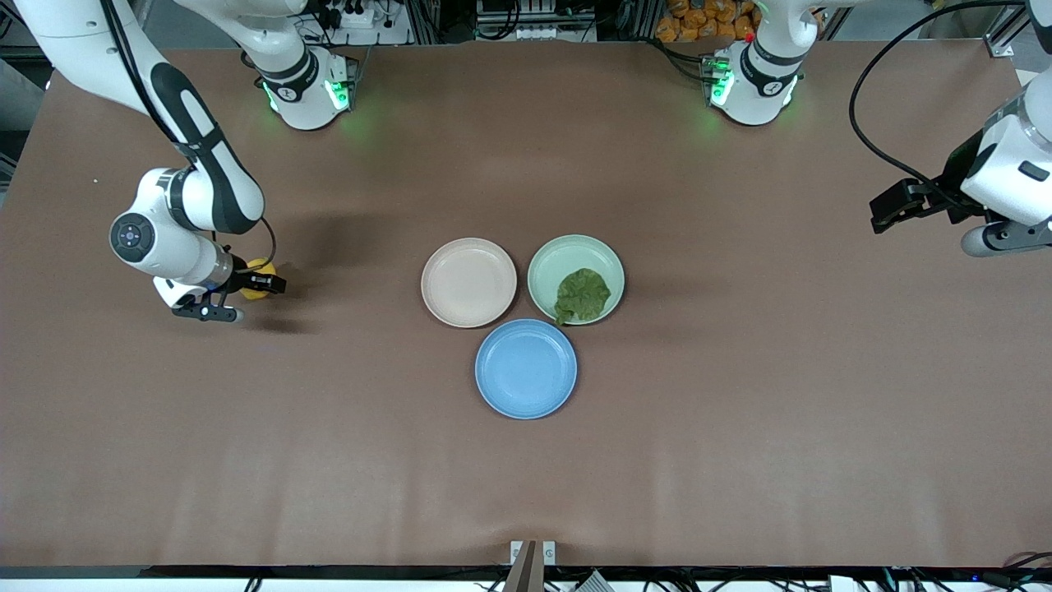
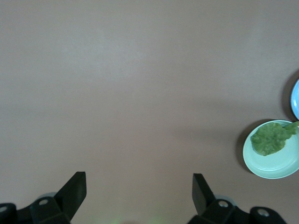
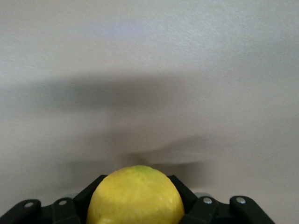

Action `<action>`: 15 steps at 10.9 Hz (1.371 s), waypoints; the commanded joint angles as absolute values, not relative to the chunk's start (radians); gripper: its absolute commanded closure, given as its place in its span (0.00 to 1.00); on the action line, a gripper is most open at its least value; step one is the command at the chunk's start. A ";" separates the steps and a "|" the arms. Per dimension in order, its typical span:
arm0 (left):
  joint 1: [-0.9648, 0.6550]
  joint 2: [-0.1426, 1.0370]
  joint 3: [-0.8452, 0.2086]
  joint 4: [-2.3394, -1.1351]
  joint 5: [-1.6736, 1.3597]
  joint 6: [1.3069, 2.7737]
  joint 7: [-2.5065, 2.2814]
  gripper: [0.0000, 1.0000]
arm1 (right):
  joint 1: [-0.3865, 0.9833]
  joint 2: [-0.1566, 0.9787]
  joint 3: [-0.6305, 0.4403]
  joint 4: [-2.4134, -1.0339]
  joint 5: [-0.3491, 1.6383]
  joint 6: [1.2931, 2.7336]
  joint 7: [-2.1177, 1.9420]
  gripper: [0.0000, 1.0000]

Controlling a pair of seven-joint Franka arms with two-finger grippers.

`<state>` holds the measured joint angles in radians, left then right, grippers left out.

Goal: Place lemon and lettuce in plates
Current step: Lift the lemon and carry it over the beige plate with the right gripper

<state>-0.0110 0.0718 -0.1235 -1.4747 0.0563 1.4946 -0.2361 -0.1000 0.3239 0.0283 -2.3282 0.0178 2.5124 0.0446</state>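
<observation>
The yellow lemon [image 1: 258, 277] sits between the fingers of my right gripper [image 1: 263, 284], low at the table toward the right arm's end. The right wrist view shows the gripper [image 3: 135, 186] shut on the lemon [image 3: 135, 203]. The dark green lettuce [image 1: 582, 294] lies in the mint green plate [image 1: 552, 261]. The beige-pink plate [image 1: 468, 282] beside it holds nothing. My left gripper [image 1: 892, 207] is open and empty, raised over the table at the left arm's end. Its wrist view shows the gripper [image 2: 138, 181], the lettuce [image 2: 270, 138] and the mint plate [image 2: 275, 165].
A blue plate [image 1: 526, 368] holding nothing lies nearer the front camera, touching close to both other plates; its rim shows in the left wrist view [image 2: 295, 99]. The brown table [image 1: 740, 411] stretches bare around the plates.
</observation>
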 commanded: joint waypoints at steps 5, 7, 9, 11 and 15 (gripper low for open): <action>-0.014 0.046 -0.114 -1.509 0.026 1.532 -0.210 0.00 | 0.047 0.316 0.090 -2.011 0.021 2.117 0.342 0.54; -0.011 0.057 -0.112 -1.508 0.026 1.557 -0.210 0.00 | 0.104 0.314 0.091 -1.999 0.035 2.117 0.348 0.54; -0.012 0.060 -0.110 -1.511 0.026 1.559 -0.210 0.00 | 0.179 0.314 0.087 -1.958 0.096 2.112 0.351 0.54; -0.011 0.058 -0.110 -1.514 0.026 1.559 -0.210 0.00 | 0.240 0.324 0.087 -1.918 0.097 2.115 0.380 0.54; -0.011 0.060 -0.110 -1.514 0.026 1.559 -0.210 0.00 | 0.334 0.386 0.087 -1.856 0.087 2.123 0.559 0.52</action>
<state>-0.0139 0.0730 -0.1153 -1.4985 0.0469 1.5459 -0.2356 0.3018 0.3344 0.0942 -1.9203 0.0820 2.1323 0.4762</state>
